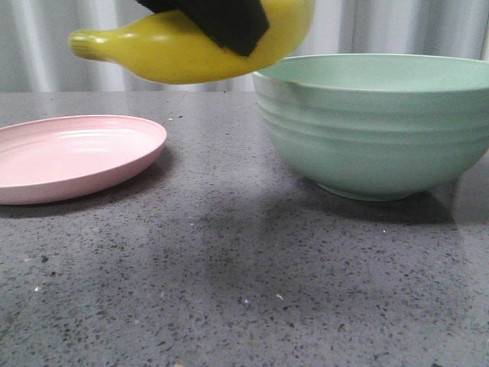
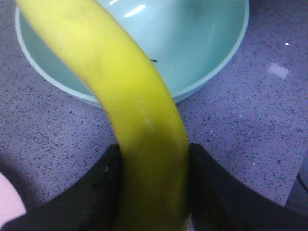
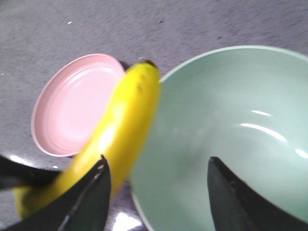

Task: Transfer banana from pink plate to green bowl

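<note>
Above the tabletop, the left hand clamps one banana between one pink plate and one green bowl; the right hand gapes wide.

smooth banana, matte bowl, speckled stone table

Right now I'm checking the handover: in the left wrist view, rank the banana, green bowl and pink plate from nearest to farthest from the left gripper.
1. The banana, clamped inside the left gripper.
2 and 3. The green bowl, ahead of the fingers under the banana's far end, and the pink plate, just a sliver at the frame edge off to one side: too close to call here.
</note>
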